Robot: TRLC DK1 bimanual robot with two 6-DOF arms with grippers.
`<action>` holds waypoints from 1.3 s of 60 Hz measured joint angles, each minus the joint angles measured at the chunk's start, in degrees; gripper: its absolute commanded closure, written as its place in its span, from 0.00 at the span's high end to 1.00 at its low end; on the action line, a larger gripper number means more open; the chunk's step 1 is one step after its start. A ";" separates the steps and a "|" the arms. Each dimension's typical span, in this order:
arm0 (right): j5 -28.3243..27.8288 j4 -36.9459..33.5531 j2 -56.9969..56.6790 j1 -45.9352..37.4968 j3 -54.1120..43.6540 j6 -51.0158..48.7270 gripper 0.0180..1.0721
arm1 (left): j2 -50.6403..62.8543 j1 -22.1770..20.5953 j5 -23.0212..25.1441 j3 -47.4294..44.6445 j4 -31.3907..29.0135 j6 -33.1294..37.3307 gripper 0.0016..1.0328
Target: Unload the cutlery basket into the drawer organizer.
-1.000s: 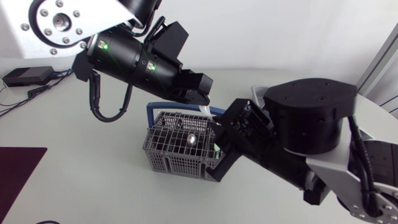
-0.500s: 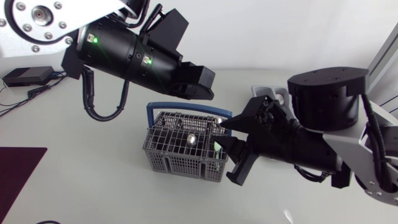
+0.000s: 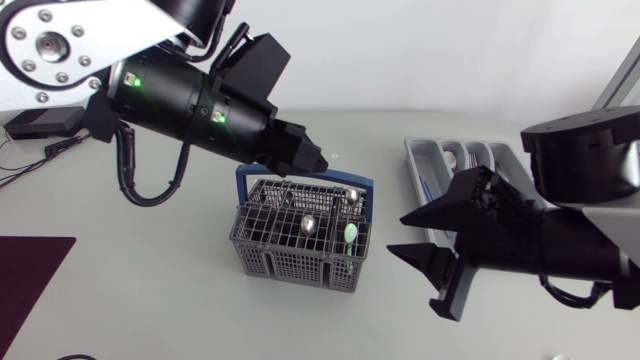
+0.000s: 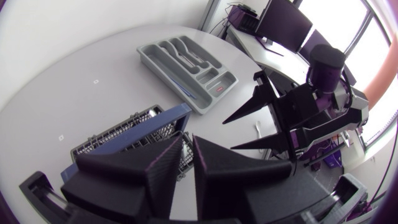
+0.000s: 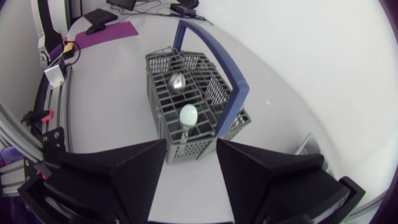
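The grey wire cutlery basket (image 3: 298,243) with a blue handle (image 3: 304,180) stands mid-table. It holds two metal spoons (image 3: 310,224) and a pale green spoon (image 3: 350,234). My left gripper (image 3: 312,158) hangs over the basket's far edge; in its wrist view the gripper (image 4: 187,163) shows only a narrow slit between its fingers, with nothing in it. My right gripper (image 3: 396,234) is open and empty, to the right of the basket. Ahead of that gripper (image 5: 191,163) lie the basket (image 5: 205,127) and green spoon (image 5: 188,115). The grey drawer organizer (image 3: 425,165) sits at the far right.
The organizer (image 4: 163,67) has several long compartments, with a few pieces lying in them. A dark mat (image 3: 25,280) lies at the table's front left. Bare table surrounds the basket on the left and in front.
My right gripper has drawn back from the basket's right side toward the right and opened wide. The green spoon stays in the basket. My left arm has shifted a little left.
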 measured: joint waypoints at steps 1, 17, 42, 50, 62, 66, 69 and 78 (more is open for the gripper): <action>-0.48 -1.36 -0.46 -1.01 0.00 -0.96 0.71 | -0.02 0.02 -0.02 -0.22 -0.28 0.72 0.40; -9.49 -19.93 -4.00 -24.96 0.00 -25.49 0.86 | -0.28 -0.31 -2.64 -3.74 -3.52 6.71 0.66; -6.54 -34.42 0.52 -52.28 -2.75 -73.46 0.88 | -1.51 -1.60 -4.81 -6.62 -3.85 9.92 0.75; -2.58 -33.90 3.23 -57.31 -5.88 -83.97 0.88 | -1.51 -1.88 -5.46 -7.21 -3.89 10.12 0.79; 2.69 -32.92 3.58 -57.94 -8.83 -89.77 0.88 | -1.49 -3.23 -6.08 -8.11 -3.96 11.23 0.84; 4.48 -32.20 2.84 -57.94 -10.03 -91.30 0.88 | -1.46 -4.11 -6.32 -8.11 -3.96 11.39 0.84; 5.53 -31.74 2.19 -58.03 -10.56 -92.21 0.88 | -1.27 -4.70 -6.78 -8.11 -3.96 11.41 0.84; 6.71 -31.67 1.57 -60.02 -10.91 -94.79 0.88 | 0.26 -6.19 -7.69 -8.09 -4.24 11.39 0.84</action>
